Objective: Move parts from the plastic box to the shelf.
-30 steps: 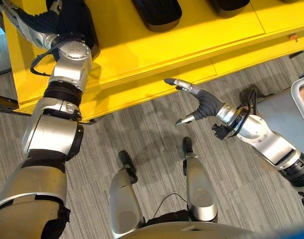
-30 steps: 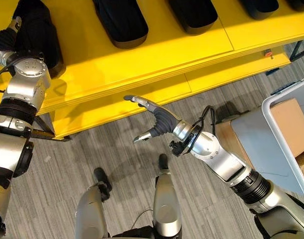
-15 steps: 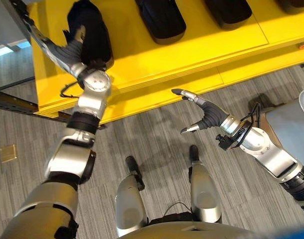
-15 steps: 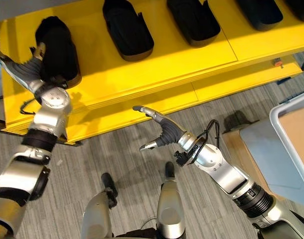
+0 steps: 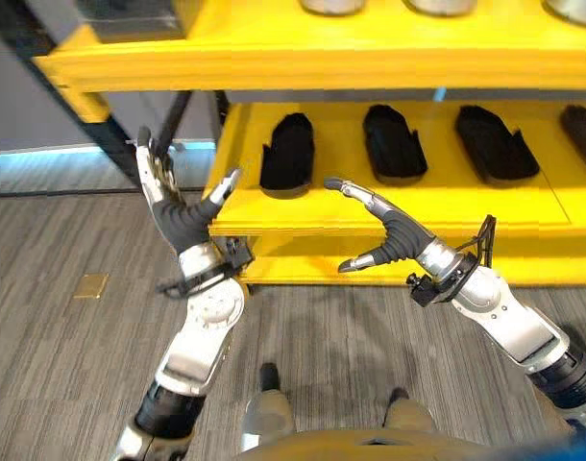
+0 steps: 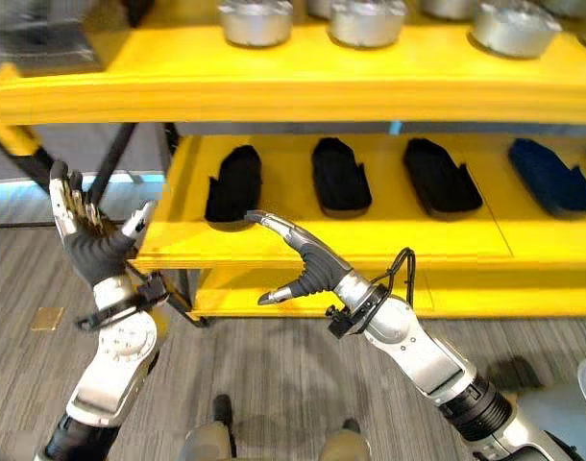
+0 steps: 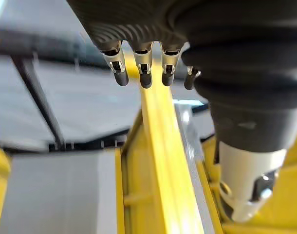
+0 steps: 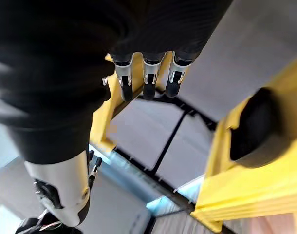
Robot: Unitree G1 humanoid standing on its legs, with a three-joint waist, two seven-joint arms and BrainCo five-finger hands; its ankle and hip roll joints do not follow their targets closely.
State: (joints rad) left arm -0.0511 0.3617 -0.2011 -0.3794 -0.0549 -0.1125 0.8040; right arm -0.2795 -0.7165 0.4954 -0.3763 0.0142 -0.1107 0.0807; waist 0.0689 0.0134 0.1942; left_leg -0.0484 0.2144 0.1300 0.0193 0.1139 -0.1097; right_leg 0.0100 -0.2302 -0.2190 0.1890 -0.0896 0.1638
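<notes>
- We're facing the yellow shelf (image 6: 322, 245), and our left hand (image 5: 178, 216) is raised just off its left front corner, fingers straight and spread, holding nothing.
- Our right hand (image 6: 307, 264) hovers in front of the shelf's front edge, fingers (image 6: 269, 226) stretched forward and thumb dropped below them, wide and empty.
- Black parts sit in a row on the lower level of the shelf: the leftmost black part (image 6: 233, 182) lies beyond and between our two hands, with more black parts (image 6: 341, 176) lined up to its right.
- On the upper level we see round silver metal parts (image 6: 256, 21) standing side by side.
- Grey carpet floor (image 5: 72, 346) lies under both arms.
- Neither hand touches the shelf.
</notes>
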